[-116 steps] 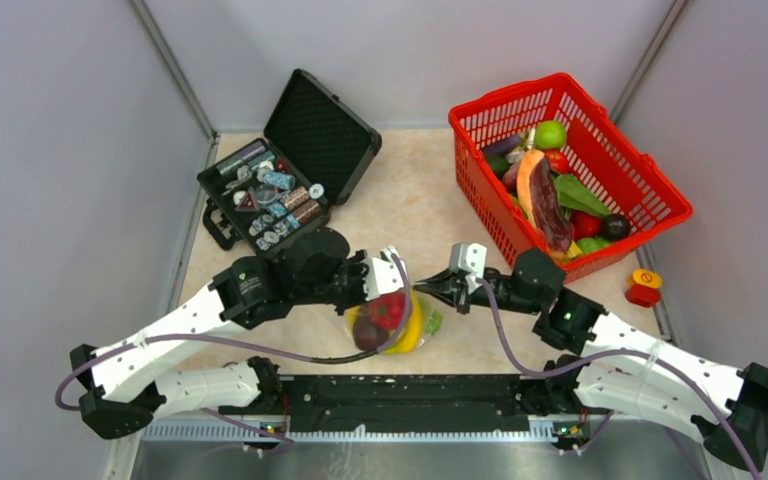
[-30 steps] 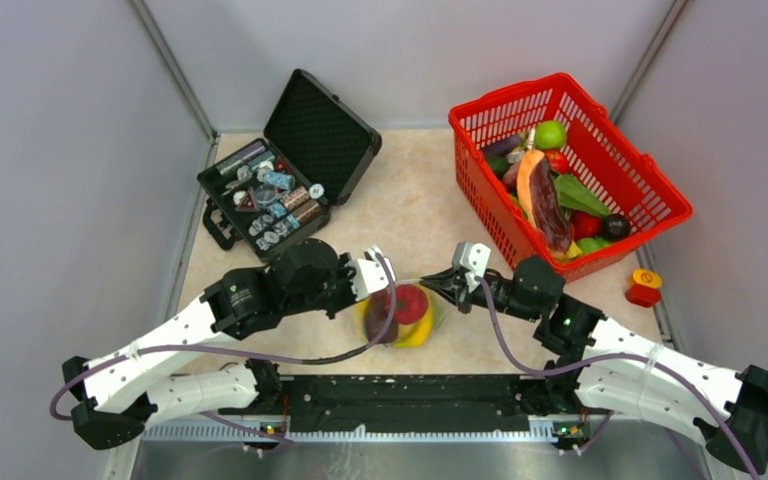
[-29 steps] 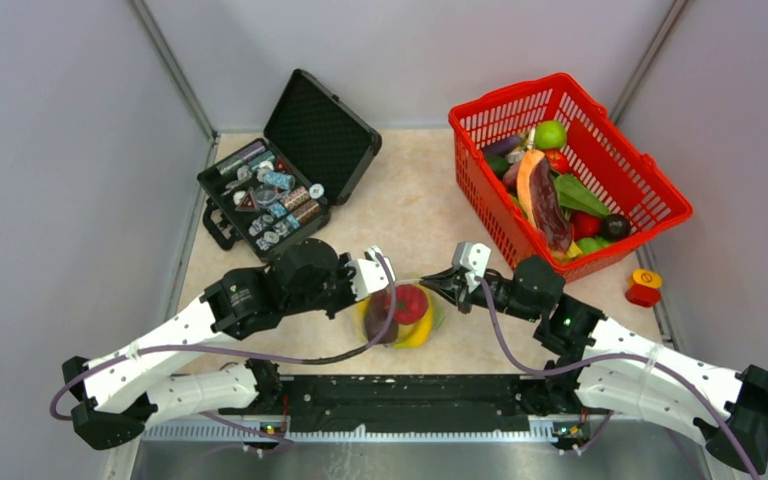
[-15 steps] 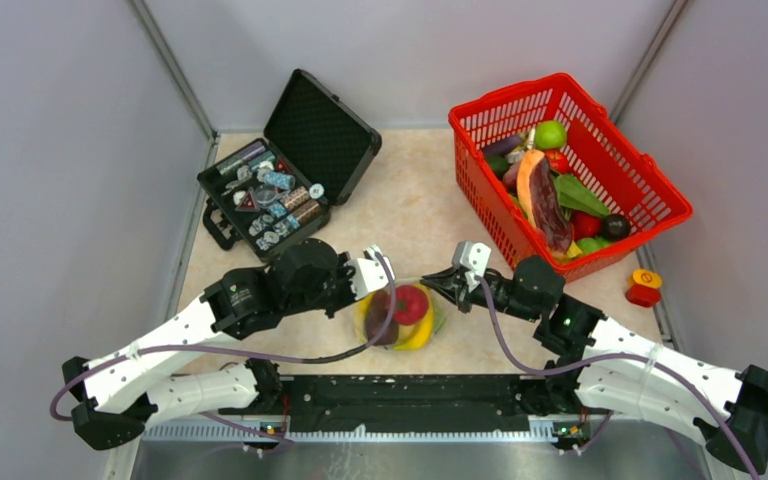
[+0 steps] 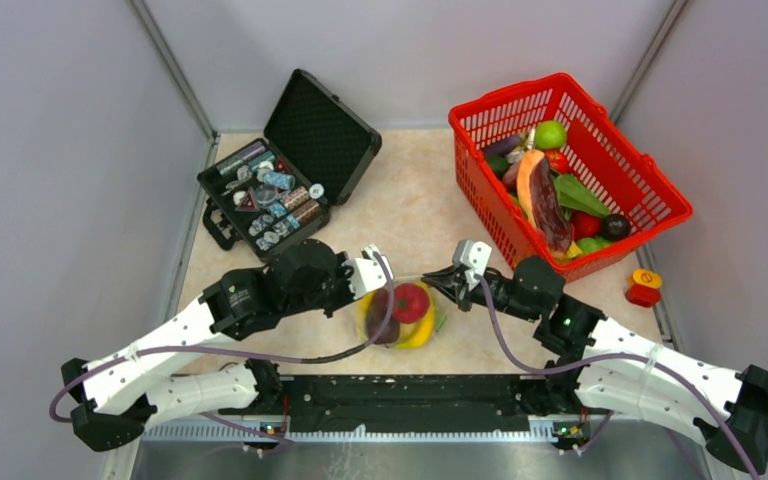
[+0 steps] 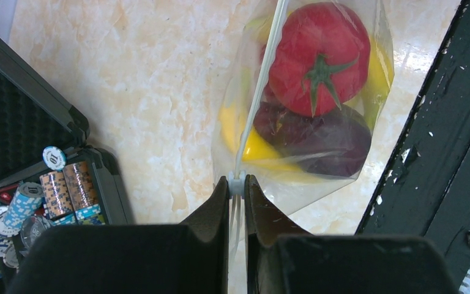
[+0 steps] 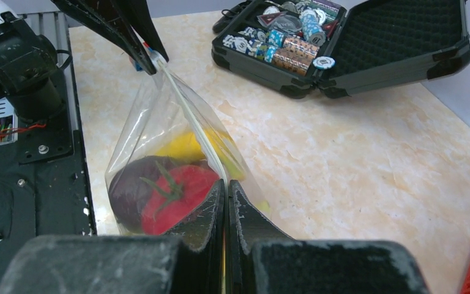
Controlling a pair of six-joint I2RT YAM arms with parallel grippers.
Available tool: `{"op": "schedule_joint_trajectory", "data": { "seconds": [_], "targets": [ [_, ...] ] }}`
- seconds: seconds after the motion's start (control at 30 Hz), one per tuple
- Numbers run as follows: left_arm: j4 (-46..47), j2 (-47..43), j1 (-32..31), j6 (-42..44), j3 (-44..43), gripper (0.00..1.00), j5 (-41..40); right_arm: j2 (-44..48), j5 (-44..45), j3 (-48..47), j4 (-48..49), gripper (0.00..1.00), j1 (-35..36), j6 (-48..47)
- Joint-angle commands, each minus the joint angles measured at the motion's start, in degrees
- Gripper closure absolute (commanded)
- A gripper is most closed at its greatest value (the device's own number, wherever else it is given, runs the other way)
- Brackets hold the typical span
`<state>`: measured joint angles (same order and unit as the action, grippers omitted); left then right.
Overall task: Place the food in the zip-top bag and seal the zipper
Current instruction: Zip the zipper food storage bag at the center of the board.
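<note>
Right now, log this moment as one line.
left jaws: shut on zipper | right jaws: shut on zipper, other end | food: inside zip-top bag | zipper: taut between jaws

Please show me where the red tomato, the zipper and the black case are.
red tomato (image 6: pixel 309 37): left wrist view, on its red skin.
zipper (image 6: pixel 257 92): left wrist view, midway along the whitish strip.
black case (image 5: pixel 322 135): top external view, open lid.

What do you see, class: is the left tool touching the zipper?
Touching. The left wrist view shows the left tool shut on the zipper, with the strip's end pinched between its fingertips and no gap.
</note>
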<state>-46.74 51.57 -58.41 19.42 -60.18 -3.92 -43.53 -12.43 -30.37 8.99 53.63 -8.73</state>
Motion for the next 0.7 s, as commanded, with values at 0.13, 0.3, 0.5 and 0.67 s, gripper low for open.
{"op": "schedule_joint_trajectory", "data": {
  "seconds": [0.13,0.3,0.5,0.67],
  "targets": [
    [0.0,-0.9,0.7,0.1,0.6,1.0,-1.5,1.0,1.9,0.3,3.3,1.0,0.0,0.3],
    [-0.1,-1.0,0.7,0.1,0.6,1.0,-1.9,1.2,2.1,0.4,3.1,1.0,0.0,0.3],
    [-0.3,-0.9,0.8,0.1,0.5,1.0,-2.6,1.9,2.9,0.9,3.5,1.0,0.0,0.4],
    [-0.8,-0.6,1.0,0.1,0.8,1.0,-3.7,2.7,4.0,1.4,3.7,1.0,0.0,0.5]
  ]
}}
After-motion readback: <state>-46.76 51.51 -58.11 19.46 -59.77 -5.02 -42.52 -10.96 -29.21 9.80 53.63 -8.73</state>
